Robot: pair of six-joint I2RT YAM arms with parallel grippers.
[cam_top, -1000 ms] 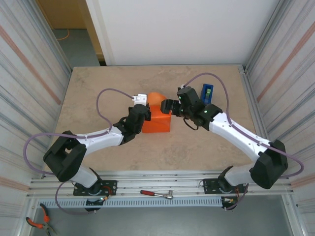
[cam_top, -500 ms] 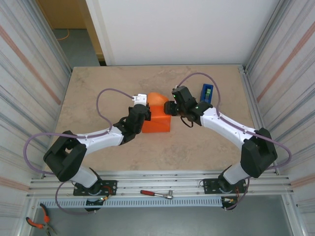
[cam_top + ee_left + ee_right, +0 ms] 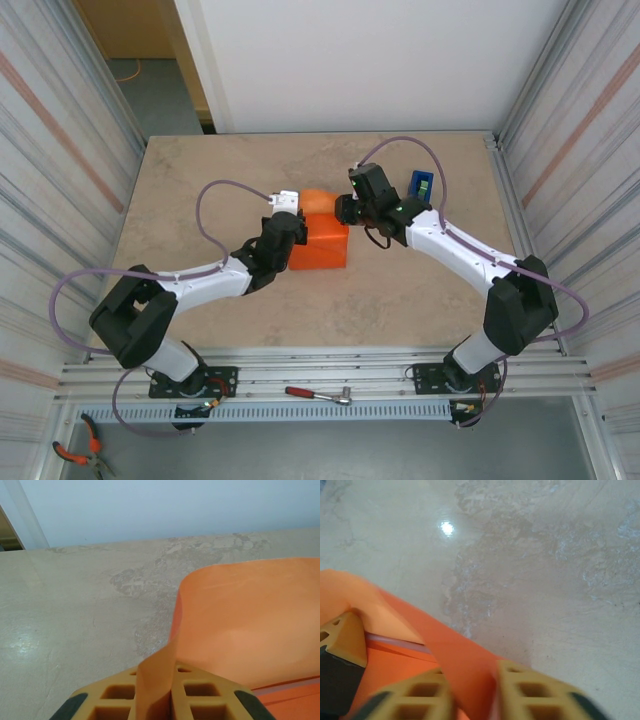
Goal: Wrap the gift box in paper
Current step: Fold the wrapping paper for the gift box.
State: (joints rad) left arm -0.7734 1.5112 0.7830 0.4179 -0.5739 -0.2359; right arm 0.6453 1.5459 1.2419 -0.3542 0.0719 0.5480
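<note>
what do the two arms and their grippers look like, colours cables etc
The left arm and right arm have white links with bulky black joints, each with a lilac cable looping alongside. The left gripper and right gripper carry tan-orange fingers with square grid holes and black bases.

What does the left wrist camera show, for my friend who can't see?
The left gripper pinches a strip of the paper, bright orange, between its two pads at the bottom. The sheet curls up on the right above a beige marbled table, a pale wall behind.
</note>
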